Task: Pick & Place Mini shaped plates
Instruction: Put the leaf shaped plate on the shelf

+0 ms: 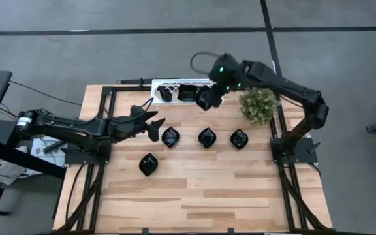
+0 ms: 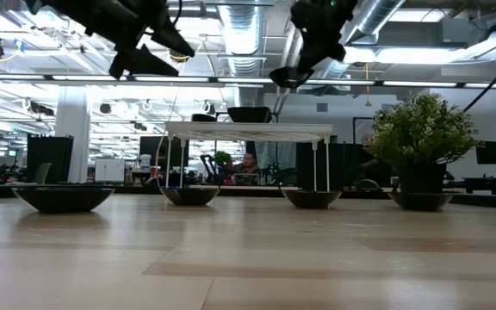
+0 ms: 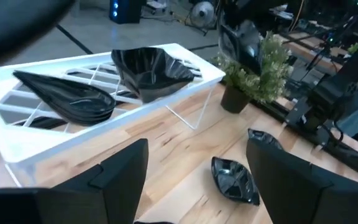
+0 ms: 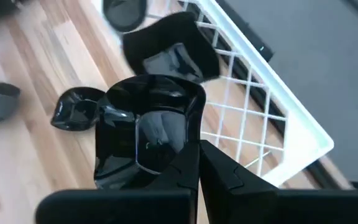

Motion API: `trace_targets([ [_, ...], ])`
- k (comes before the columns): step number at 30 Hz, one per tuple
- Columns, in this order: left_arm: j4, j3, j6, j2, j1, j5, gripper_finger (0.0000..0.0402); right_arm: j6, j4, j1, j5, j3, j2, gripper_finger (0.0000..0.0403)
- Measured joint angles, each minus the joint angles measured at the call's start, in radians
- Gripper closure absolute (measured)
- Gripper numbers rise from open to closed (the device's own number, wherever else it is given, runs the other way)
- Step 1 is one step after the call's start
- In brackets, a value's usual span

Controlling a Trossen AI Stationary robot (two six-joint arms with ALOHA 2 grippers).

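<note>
Four mini shaped plates, glossy black, rest on the wooden table: three in a row (image 1: 170, 137) (image 1: 207, 137) (image 1: 239, 138) and one nearer (image 1: 149, 164). The white lattice rack (image 1: 175, 83) at the far edge carries a teardrop plate (image 3: 67, 96) and a squarish one (image 3: 151, 71). My right gripper (image 4: 197, 163) is shut on another squarish plate (image 4: 148, 137), high up beside the rack's right end (image 1: 207, 98). My left gripper (image 3: 197, 180) stands open above the table, left of the row (image 1: 152, 124), with nothing between its fingers. My right gripper pinches the squarish plate's rim (image 4: 188, 146) between its two shut fingers, at one edge only. The fingers slant down from above. The plate is lifted clear and sticks out tilted below and ahead of the fingertips (image 2: 287, 77), above the level of the rack's top.
A small potted plant (image 1: 258, 104) stands at the table's far right, just behind the row's right plate. The rack stands on thin white legs (image 2: 317, 164). Bare wood spreads across the table's near half (image 1: 207, 196).
</note>
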Motion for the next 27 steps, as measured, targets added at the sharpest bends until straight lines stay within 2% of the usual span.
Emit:
trace_targets([
  [5, 0.01, -0.031, 0.0, -0.029, 0.0, 0.002, 0.0128, 0.0, -0.001, -0.16, -0.194, 0.0, 0.001, 0.0403],
  [12, 0.045, -0.052, 0.0, -0.028, 0.0, 0.002, 0.0128, -0.027, 0.01, -0.29, -0.328, 0.003, 0.039, 0.0403],
  [18, 0.051, -0.054, 0.006, -0.028, 0.0, 0.002, 0.0128, -0.089, 0.006, -0.334, -0.406, 0.002, 0.118, 0.0403],
  [27, 0.058, -0.054, 0.007, -0.028, 0.0, 0.002, 0.0128, -0.105, -0.003, -0.368, -0.438, 0.002, 0.218, 0.0403],
])
